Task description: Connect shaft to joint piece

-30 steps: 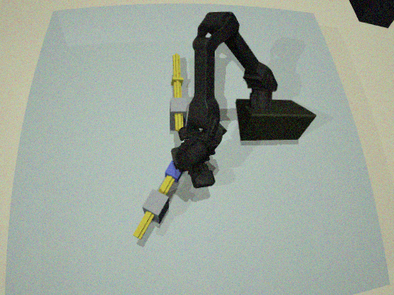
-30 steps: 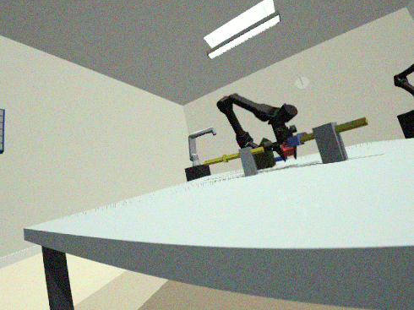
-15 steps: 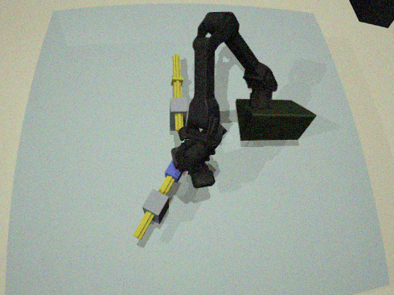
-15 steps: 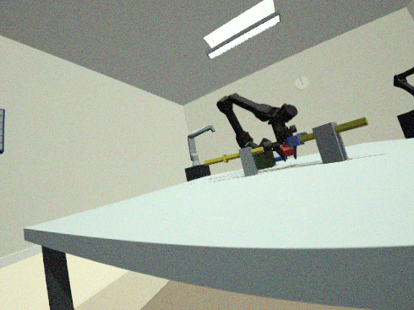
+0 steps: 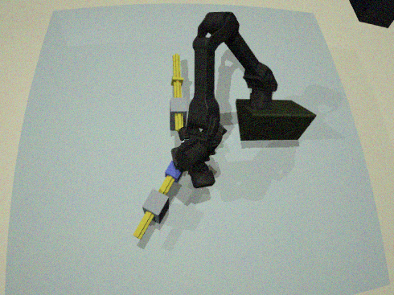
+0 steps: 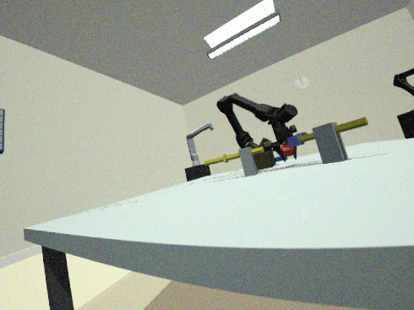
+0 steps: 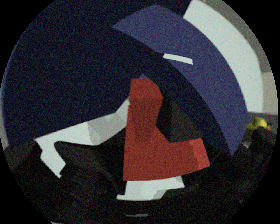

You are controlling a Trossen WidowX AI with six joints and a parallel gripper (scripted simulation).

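The fixed yellow shaft [image 5: 143, 225] [image 6: 352, 124] passes through its grey block [image 5: 156, 202] [image 6: 325, 144]. A blue piece [image 5: 173, 170] [image 6: 295, 139] sits on its end. The red joint piece [image 6: 287, 149] [image 7: 142, 162] is beside the blue piece, in the middle of the wrist view. My gripper [image 6: 289, 152] is shut on the red joint piece; the arm hides it in the top view. The second yellow shaft [image 5: 176, 64] [image 6: 214, 161], with a yellow collar [image 5: 177, 81] [image 6: 225, 158], passes through the other grey block [image 5: 178, 105] [image 6: 247, 163]. Its near end is partly hidden, and the joint's opening cannot be made out.
The arm's dark base [image 5: 271, 120] stands to the right in the top view. The arm reaches over the gap between the two blocks, close beside the second shaft's block. Other robots, one grey [image 6: 193, 149] and one black, stand in the background of the exterior view.
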